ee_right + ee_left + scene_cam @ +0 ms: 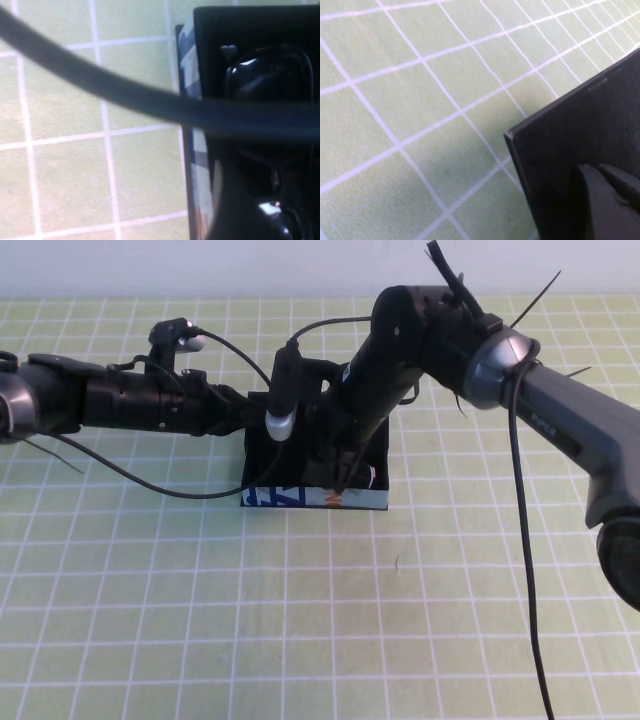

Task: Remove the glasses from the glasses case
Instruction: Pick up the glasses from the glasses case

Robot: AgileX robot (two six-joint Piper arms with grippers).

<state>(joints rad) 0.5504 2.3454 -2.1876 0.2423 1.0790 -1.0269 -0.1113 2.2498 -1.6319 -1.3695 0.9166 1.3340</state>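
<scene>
Right wrist view alone shows glasses (270,75) inside glasses case (200,60); both tools' spread: left shut, right part open.

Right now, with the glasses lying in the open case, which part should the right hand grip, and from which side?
Probably the bridge or top rim of the glasses, coming from above: the glasses case walls block its sides. The right hand is inside the case; the left hand is on the lid.

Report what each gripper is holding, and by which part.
Left gripper holds the glasses case by its raised lid. Right gripper is down inside the case over the glasses; it does not grip them yet.
</scene>
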